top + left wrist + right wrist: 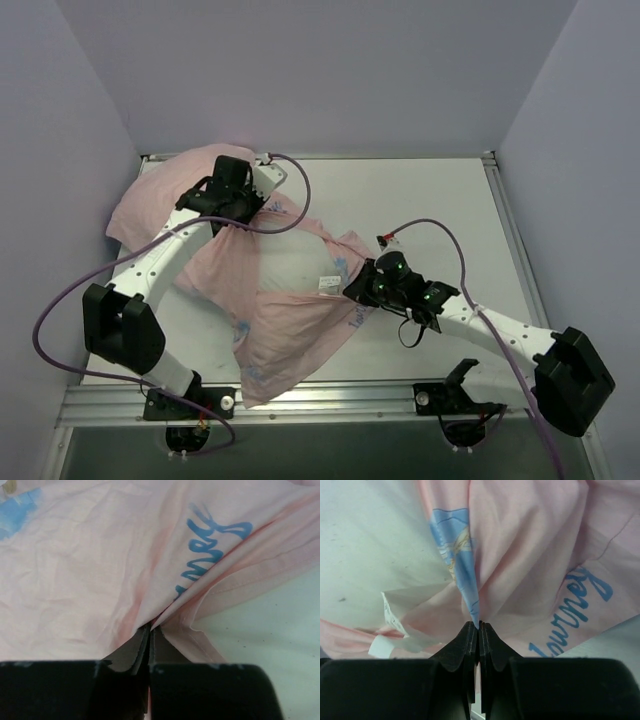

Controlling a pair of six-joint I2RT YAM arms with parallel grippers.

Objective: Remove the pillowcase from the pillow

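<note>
While the white table [440, 200] carries everything, the pillowcase [290, 335], pink side out, lies spread over its left and middle part, and the white pillow [290, 265] shows at its centre. The left gripper [150, 628] is closed tight on a pink fold at the far side. The right gripper [479, 625] is clamped on a blue-printed fold just beside the small tag [390, 617].

The white table [440, 210] carries the pillowcase [290, 340], pink side out, crumpled from the far left corner across the middle. One flap reaches the metal rail [350, 392] at the near edge. The white pillow [290, 268] shows bare in the middle, pink cloth around it, its tag [328, 284] at the right side.
</note>
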